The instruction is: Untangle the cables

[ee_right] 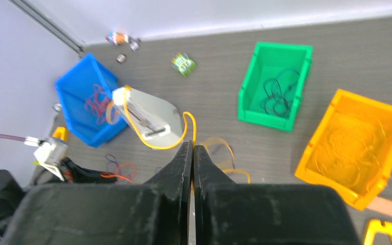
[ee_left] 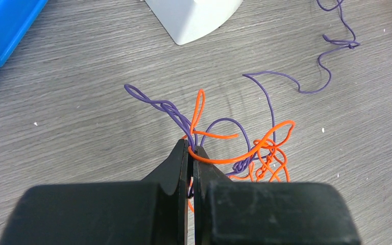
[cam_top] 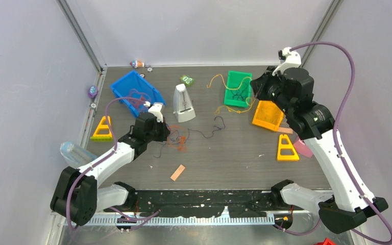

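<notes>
Separation step in hand: pinching the orange cable with the left gripper clamped tight, right at its snarl with the purple cable on the bench. Holding a yellow cable aloft in the right gripper, also closed. Next, probably: draw orange slowly clear of purple.

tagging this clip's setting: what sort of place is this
Probably a robotics lab test cell: left arm and right arm bolted to a table, plain panels enclosing it, and practice props like the blue bin and tangled cables.
</notes>
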